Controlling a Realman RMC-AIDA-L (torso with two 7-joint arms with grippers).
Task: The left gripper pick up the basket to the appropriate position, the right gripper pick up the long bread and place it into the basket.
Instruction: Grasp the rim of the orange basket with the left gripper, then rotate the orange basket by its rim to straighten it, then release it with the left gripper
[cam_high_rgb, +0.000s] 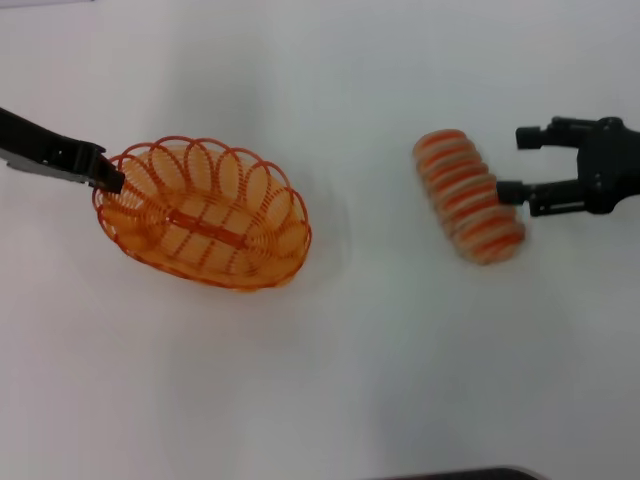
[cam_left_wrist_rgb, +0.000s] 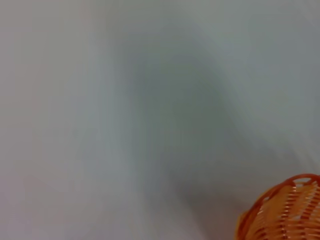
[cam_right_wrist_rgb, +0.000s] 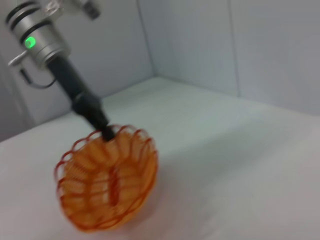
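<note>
Nearest you, the basket (cam_high_rgb: 203, 212) sits pinched at its left rim by the left gripper (cam_high_rgb: 108, 180). Just left of your spread-open right gripper (cam_high_rgb: 515, 165), the long bread (cam_high_rgb: 468, 196) runs near-to-far.

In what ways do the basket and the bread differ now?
The basket is an open orange wire oval, empty; the bread is a solid tan loaf with orange stripes. The basket is wider than the bread. The left end effector is at the basket's rim; the right end effector is open beside the bread. Both are partly orange.
</note>
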